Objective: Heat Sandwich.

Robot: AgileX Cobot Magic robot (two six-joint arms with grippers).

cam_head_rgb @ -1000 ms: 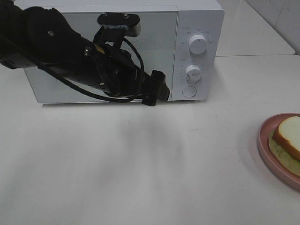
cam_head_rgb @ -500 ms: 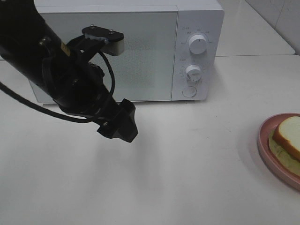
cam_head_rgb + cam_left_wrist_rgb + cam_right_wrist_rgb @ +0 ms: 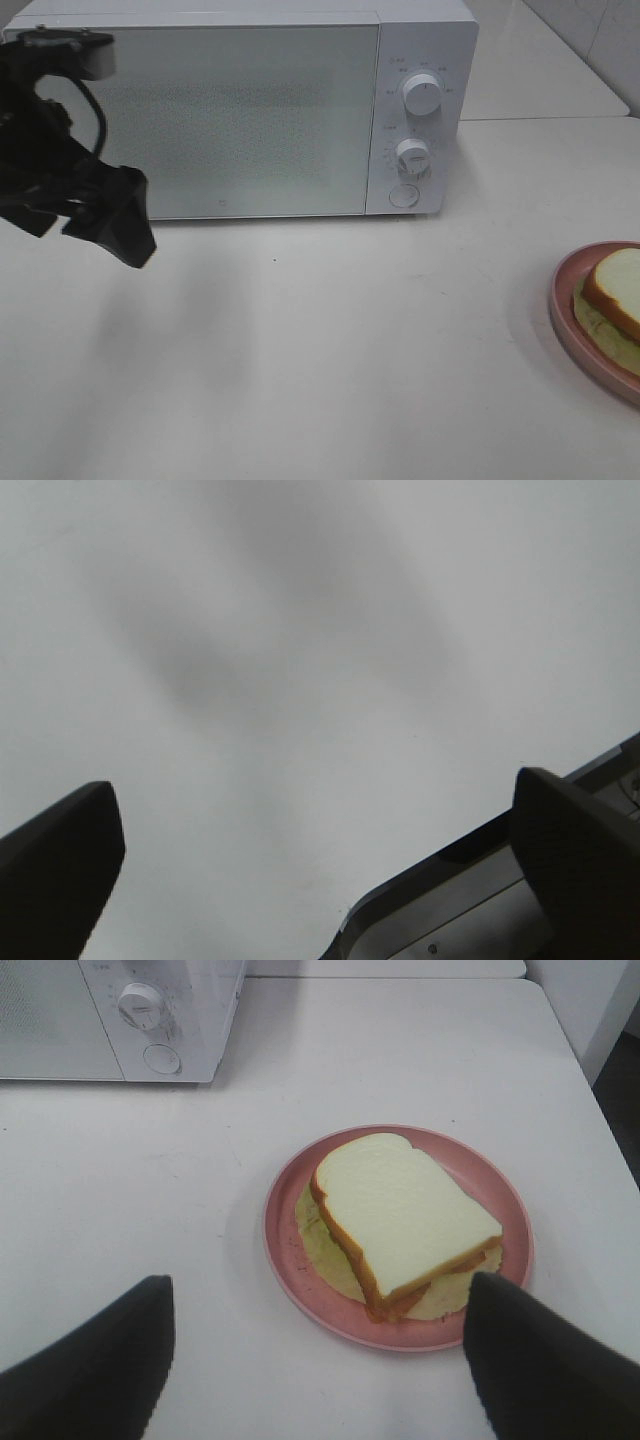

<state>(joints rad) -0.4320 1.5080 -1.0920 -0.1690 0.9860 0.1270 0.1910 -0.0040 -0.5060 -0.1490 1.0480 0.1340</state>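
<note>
Exterior high: microwave [image 3: 240, 110] door shut, sandwich [image 3: 612, 305] plated at 3 o'clock, both jaws spread, empty; next, opening door.

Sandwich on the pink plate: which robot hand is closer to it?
Right. The right gripper hangs open well back from the sandwich; the left gripper is far across the table, by the microwave's other end.

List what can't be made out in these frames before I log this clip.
- Microwave interior: frosted door hides it, exterior view.
- Dial labels: too small to read.
- Sandwich and pink plate: cut off by the exterior view's right edge.
- Right tool: absent from the exterior view.
- Left tool: partly cut off at the left edge.
</note>
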